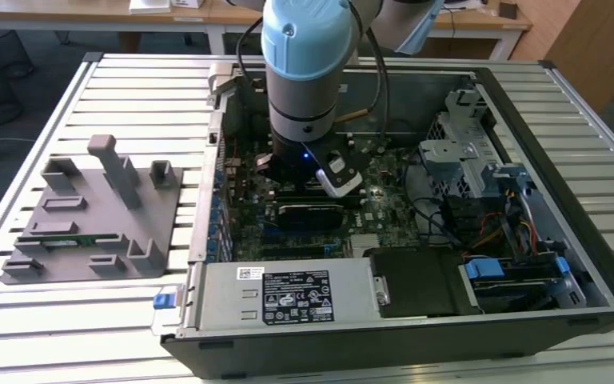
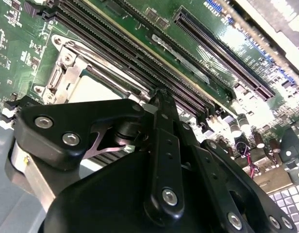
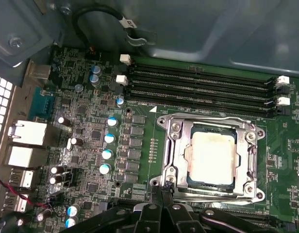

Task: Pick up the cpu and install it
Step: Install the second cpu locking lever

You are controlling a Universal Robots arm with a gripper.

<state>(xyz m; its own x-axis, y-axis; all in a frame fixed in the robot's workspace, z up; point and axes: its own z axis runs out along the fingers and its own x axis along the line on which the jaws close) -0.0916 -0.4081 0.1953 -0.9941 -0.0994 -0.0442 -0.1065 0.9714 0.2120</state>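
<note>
The cpu (image 3: 211, 158) already sits in its socket frame (image 3: 171, 160). The pincer (image 3: 161, 194) hangs just beside its near edge, fingers seemingly closed on nothing

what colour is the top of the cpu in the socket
Pale silvery cream, on the cpu, clearest in the first wrist view.

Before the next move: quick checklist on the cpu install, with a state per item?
1. Silvery square cpu lies inside the metal-framed black socket: ok.
2. Cpu level and fully seated: cannot tell.
3. Black end effector is at the socket's edge, off the chip: ok.
4. End effector carrying anything: no.
5. Long black memory slots beside the socket are empty: ok.
</note>
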